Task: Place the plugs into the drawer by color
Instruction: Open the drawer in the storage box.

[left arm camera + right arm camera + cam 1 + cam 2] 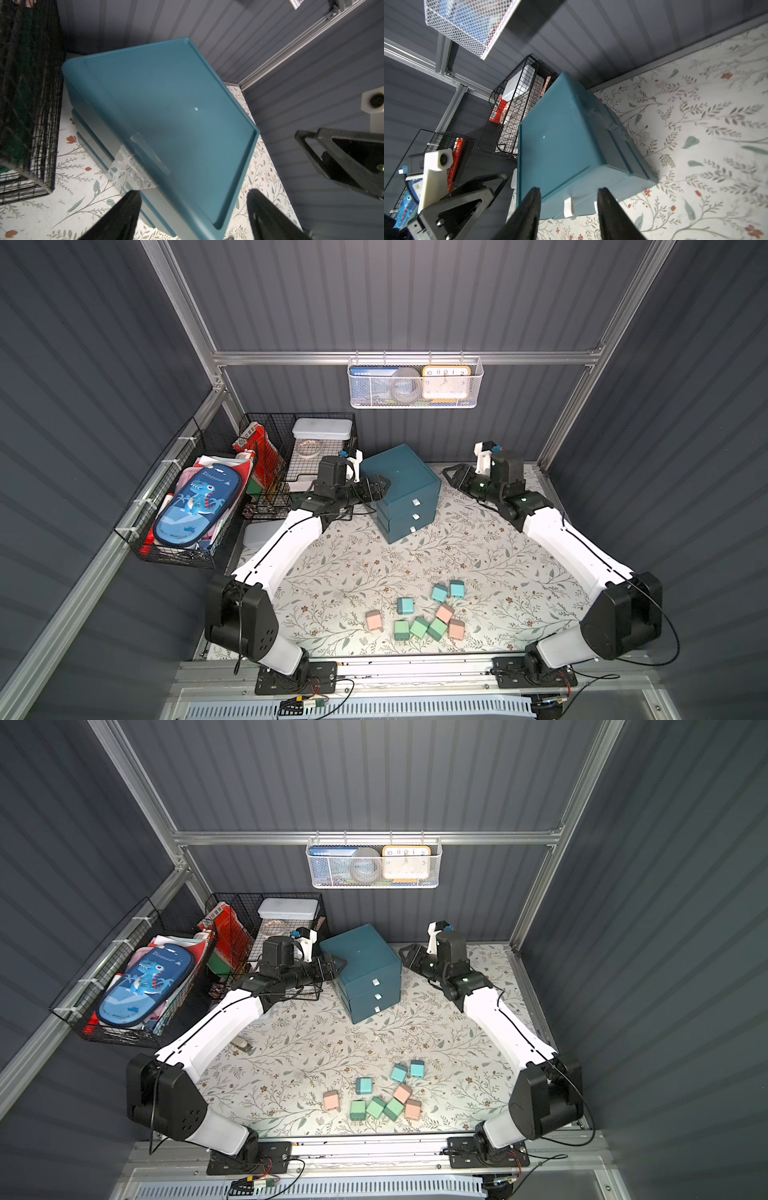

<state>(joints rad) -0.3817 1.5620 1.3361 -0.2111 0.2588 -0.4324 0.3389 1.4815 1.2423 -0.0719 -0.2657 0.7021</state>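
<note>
Facing 5 o'clock, drawer (401,481) stands upright, skewed, at 12 o'clock of surface (353,564); wire basket (270,472) close at its 9; plugs (419,626) clustered at 6 near front edge, bare surface between; left pincer (192,194) apart at drawer's 9 o'clock edge; right pincer (569,189) apart, clear at 3.

Floral tbl (353,564) w/ drawer (399,485), plugs (419,627)

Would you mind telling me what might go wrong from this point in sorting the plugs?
1. The left gripper straddles the drawer cabinet's top edge; closing there may tilt or slide it toward the wire basket.
2. The white tab handles are small, so the right gripper could slip off.
3. The green plugs lie bunched; grasping one may knock neighbours.
</note>
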